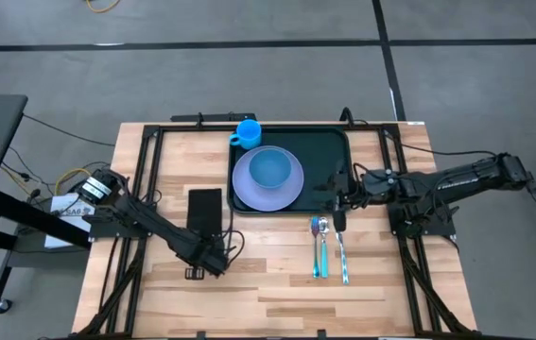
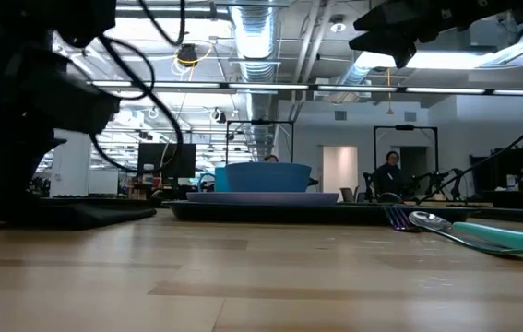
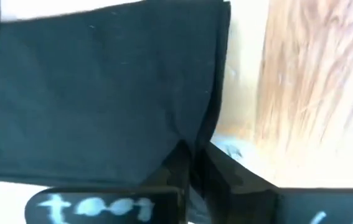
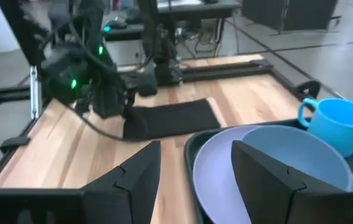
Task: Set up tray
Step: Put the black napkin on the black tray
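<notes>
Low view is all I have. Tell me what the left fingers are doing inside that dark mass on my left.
Observer: The left gripper is shut on the front edge of a narrow flat black rectangle. It lies on the wood beside the large dark green plastic tray.
Operator: Report the right arm.
Observer: The right gripper hangs open over the tray's right side, holding nothing.
Operator: Check behind the bowl.
Observer: A light blue mug with a handle stands at the tray's back left corner. It is behind the round lavender plate that carries the blue bowl.
</notes>
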Controlling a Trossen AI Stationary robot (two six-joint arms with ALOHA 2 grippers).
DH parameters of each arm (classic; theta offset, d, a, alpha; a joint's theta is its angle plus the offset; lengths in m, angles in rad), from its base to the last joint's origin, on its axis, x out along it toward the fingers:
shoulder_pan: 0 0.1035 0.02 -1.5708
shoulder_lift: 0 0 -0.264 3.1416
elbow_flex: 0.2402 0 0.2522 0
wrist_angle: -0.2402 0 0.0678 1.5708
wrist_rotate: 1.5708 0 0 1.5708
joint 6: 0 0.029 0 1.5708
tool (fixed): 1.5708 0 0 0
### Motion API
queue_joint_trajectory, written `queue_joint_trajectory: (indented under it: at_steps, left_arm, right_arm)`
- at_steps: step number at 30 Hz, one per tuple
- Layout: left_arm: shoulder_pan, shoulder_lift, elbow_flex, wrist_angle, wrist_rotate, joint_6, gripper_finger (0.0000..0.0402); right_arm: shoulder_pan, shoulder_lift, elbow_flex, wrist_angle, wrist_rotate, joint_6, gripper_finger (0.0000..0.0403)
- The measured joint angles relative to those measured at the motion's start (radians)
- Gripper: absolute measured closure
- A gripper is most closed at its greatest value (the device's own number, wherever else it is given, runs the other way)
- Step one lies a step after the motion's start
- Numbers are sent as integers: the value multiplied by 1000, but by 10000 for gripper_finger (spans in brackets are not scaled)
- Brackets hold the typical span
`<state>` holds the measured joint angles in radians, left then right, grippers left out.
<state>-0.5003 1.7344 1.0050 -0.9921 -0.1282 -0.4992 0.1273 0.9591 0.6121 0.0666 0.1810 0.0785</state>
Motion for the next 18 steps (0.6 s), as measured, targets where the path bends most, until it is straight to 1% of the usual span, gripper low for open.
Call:
queue_joint_trajectory:
  at_steps: [6, 13, 16, 18]
  left_arm:
    - [0, -2, 159, -209, -62, 74, 398]
    - [-1, -5, 419, -509, -182, 97, 400]
    - [-1, -5, 530, -572, -226, 107, 400]
    - [-1, -5, 599, -579, -245, 140, 401]
  right_arm:
    - [25, 41, 0, 2, 0, -1, 214]
    - [30, 110, 0, 75, 2, -93, 214]
    - [30, 143, 0, 136, 2, -149, 214]
    - [30, 165, 0, 176, 2, -176, 214]
